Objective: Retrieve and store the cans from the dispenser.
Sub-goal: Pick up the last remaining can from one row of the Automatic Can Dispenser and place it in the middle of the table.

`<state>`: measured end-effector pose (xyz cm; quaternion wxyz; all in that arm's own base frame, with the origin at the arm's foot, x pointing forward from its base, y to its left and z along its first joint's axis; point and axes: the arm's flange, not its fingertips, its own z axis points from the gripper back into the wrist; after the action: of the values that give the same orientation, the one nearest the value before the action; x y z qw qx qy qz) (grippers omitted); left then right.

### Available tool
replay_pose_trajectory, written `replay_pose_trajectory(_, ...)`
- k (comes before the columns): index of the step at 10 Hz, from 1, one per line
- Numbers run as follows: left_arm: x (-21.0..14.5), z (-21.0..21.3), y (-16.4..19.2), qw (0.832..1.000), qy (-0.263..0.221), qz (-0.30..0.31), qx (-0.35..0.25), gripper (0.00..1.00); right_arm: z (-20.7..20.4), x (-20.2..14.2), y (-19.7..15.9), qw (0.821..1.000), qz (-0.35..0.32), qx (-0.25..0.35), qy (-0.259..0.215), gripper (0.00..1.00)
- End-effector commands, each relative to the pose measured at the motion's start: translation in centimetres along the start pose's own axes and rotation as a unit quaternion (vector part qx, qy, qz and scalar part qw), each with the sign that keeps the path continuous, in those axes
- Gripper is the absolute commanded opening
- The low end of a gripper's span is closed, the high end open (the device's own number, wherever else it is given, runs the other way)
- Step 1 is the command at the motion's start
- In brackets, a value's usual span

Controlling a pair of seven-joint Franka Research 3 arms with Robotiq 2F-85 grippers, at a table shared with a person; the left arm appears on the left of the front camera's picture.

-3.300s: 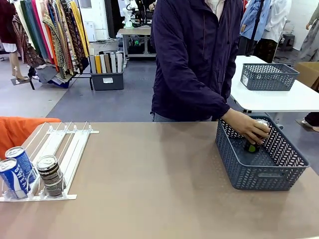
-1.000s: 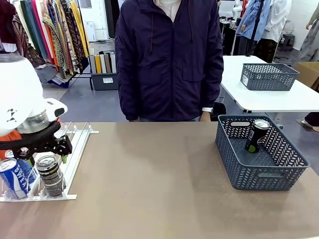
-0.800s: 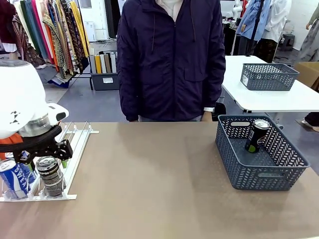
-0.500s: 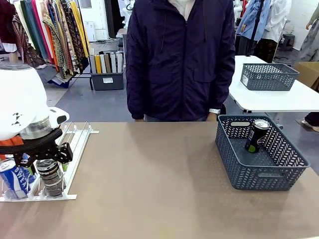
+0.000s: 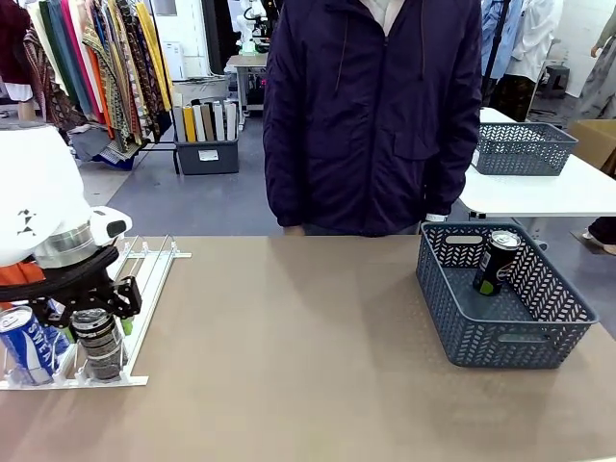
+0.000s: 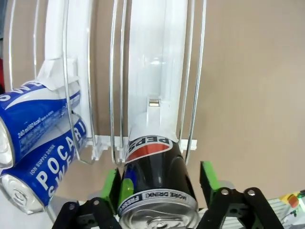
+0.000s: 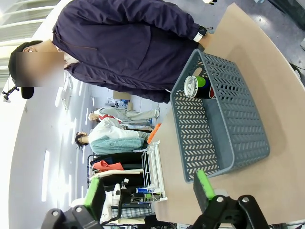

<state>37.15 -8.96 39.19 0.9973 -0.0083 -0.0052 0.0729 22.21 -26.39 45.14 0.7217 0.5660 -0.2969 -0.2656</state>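
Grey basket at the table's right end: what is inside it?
One black can with green marks stands upright near the far wall of the basket. The visible floor is otherwise bare; the near wall hides the floor strip just behind it.

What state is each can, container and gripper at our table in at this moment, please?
Dispenser: flat on the table, three cans at its near end.
Left gripper: open, straddling the Pepsi can.
Pepsi can: upright, not lifted.
Pocari Sweat cans: two, one behind the other in the neighbouring lane.
Grey basket: on the table, holding one can.
Black-and-green can: standing inside the basket.
Right gripper: open, holding nothing.
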Motion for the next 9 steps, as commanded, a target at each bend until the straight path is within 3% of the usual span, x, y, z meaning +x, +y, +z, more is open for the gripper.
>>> replay_pose_trajectory(1, -2.2, -0.8, 1.4, 1.0, 0.006, -0.002, -0.013, 0.0, 0.2, 0.2, 0.0, 1.0, 0.014, 0.002, 0.001, 1.0)
replay_pose_trajectory(6, -1.9, -0.6, 1.6, 1.0, -0.008, 0.01, -0.009, 0.0, 0.2, 0.2, 0.0, 1.0, 0.014, 0.002, 0.001, 1.0)
replay_pose_trajectory(7, -2.1, 0.6, 1.9, 1.0, -0.019, 0.012, -0.017, 0.0, 0.2, 0.2, 0.0, 1.0, 0.014, 0.002, 0.001, 1.0)
replay_pose_trajectory(9, -2.6, 6.7, 3.3, 0.998, -0.049, 0.029, -0.036, 0.0, 0.2, 0.2, 0.0, 1.0, 0.014, 0.002, 0.001, 1.0)
